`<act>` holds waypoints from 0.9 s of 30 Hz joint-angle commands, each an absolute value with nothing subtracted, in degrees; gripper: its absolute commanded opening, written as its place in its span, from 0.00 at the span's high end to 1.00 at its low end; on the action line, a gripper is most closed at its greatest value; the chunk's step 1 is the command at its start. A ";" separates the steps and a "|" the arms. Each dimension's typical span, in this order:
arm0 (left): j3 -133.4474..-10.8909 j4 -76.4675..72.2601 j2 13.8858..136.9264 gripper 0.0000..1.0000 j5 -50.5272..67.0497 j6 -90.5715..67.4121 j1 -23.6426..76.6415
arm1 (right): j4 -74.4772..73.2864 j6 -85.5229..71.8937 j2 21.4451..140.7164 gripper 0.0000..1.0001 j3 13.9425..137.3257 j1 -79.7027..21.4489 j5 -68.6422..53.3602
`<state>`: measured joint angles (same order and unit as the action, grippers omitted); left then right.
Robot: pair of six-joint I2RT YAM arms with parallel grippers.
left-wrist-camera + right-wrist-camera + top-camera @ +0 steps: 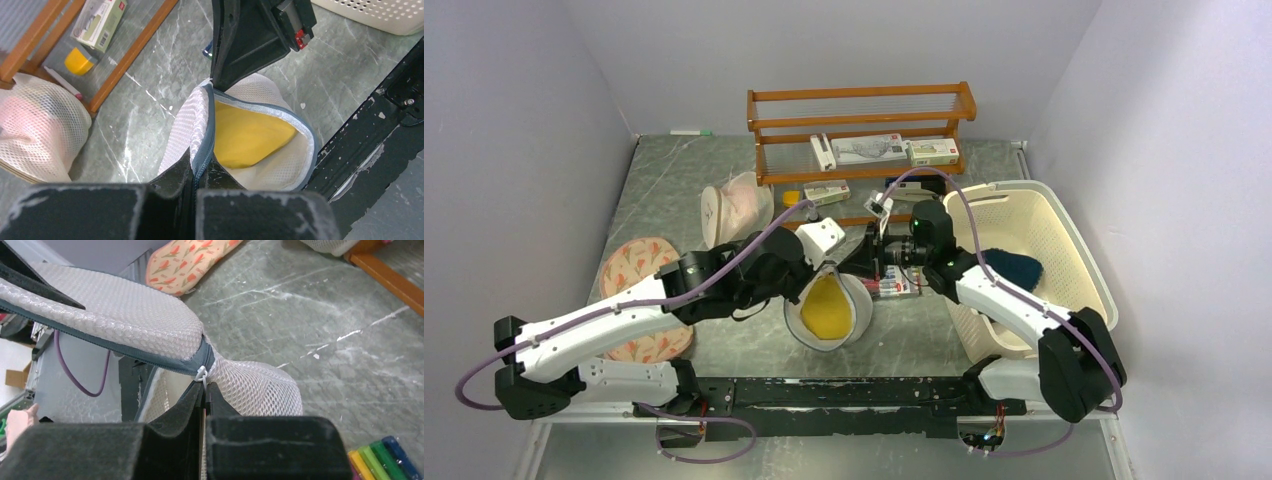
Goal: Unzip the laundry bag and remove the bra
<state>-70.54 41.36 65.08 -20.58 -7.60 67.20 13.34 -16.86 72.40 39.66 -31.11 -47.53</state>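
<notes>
The laundry bag (796,318) stands on its edge at the table's near middle, its grey-blue zip rim (209,125) open wide. The mustard-yellow bra (828,308) lies inside it and also shows in the left wrist view (247,135). My left gripper (823,268) is shut on the zip rim at one side of the opening (200,165). My right gripper (862,262) is shut on the white zip pull (201,373), right at the bag's mesh wall (252,387). In the left wrist view the right gripper (235,70) meets the rim's far end.
A cream plastic basket (1064,225) holding a dark teal cloth (1016,266) stands right. A wooden rack (860,128) with boxes is at the back. A pinkish mesh pouch (734,205) and a floral pad (636,270) lie left. A marker pack (896,284) lies beside the bag.
</notes>
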 commanded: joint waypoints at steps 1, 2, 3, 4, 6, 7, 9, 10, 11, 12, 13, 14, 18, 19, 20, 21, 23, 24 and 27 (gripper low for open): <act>-71.25 38.41 61.66 0.93 -17.76 -1.87 67.68 | 9.39 -11.74 74.25 1.00 41.24 -29.88 -48.54; -71.40 38.34 61.53 0.93 -16.90 -1.39 67.70 | 9.40 -11.37 74.84 1.00 41.54 -29.88 -49.57; -71.49 38.28 61.35 0.93 -16.13 -1.05 67.68 | 9.55 -11.08 75.40 1.00 41.79 -29.85 -50.66; -71.49 37.92 61.14 0.93 -15.20 -0.87 67.68 | 9.81 -10.85 76.00 1.00 42.01 -29.88 -51.71; -71.19 36.88 60.58 0.93 -12.97 -0.79 67.69 | 11.05 -11.08 77.36 1.00 42.05 -29.88 -53.46; -70.96 36.18 60.26 0.93 -11.72 -0.79 67.68 | 11.94 -11.25 78.14 1.00 42.09 -29.84 -54.15; -70.27 34.70 59.42 0.93 -9.34 -1.01 67.70 | 12.86 -11.30 79.59 1.00 42.46 -29.88 -55.90; -69.97 34.25 59.23 0.93 -8.37 -1.16 67.68 | 13.05 -11.25 80.29 1.00 42.77 -29.95 -56.65; -69.76 34.01 59.12 0.93 -7.98 -1.50 67.68 | 12.97 -11.02 81.05 1.00 43.31 -30.01 -57.23; -69.66 34.01 59.18 0.93 -8.17 -1.76 67.68 | 12.88 -10.90 81.30 1.00 43.73 -30.04 -57.28; -69.62 34.28 59.37 0.93 -9.21 -2.69 67.70 | 12.61 -10.77 81.77 1.00 44.15 -30.06 -57.19; -69.68 34.65 59.66 0.93 -10.96 -3.67 67.69 | 11.95 -10.54 81.92 1.00 44.58 -30.05 -56.49; -71.38 38.86 62.32 0.93 -24.33 -11.07 67.55 | 6.32 -10.48 80.97 0.98 46.02 -30.04 -46.47; -72.08 40.51 63.44 0.93 -27.21 -13.49 67.14 | 4.33 -10.80 80.43 0.95 46.29 -29.99 -42.45; -72.95 42.03 64.72 0.93 -28.34 -15.38 66.37 | 1.98 -11.24 79.93 0.91 46.51 -29.97 -38.77; -73.89 43.68 66.06 0.93 -28.38 -17.11 65.04 | 0.32 -11.49 79.29 0.87 46.76 -29.97 -35.78; -76.03 46.87 68.92 0.93 -27.50 -21.56 62.01 | -3.14 -12.19 78.21 0.77 47.43 -29.97 -30.95; -77.03 48.20 70.65 0.93 -26.45 -23.40 60.16 | -5.17 -12.47 77.74 0.71 48.06 -29.93 -28.93; -79.18 50.34 72.98 0.93 -23.78 -26.01 57.44 | -10.75 -12.76 76.20 0.55 50.06 -30.04 -25.20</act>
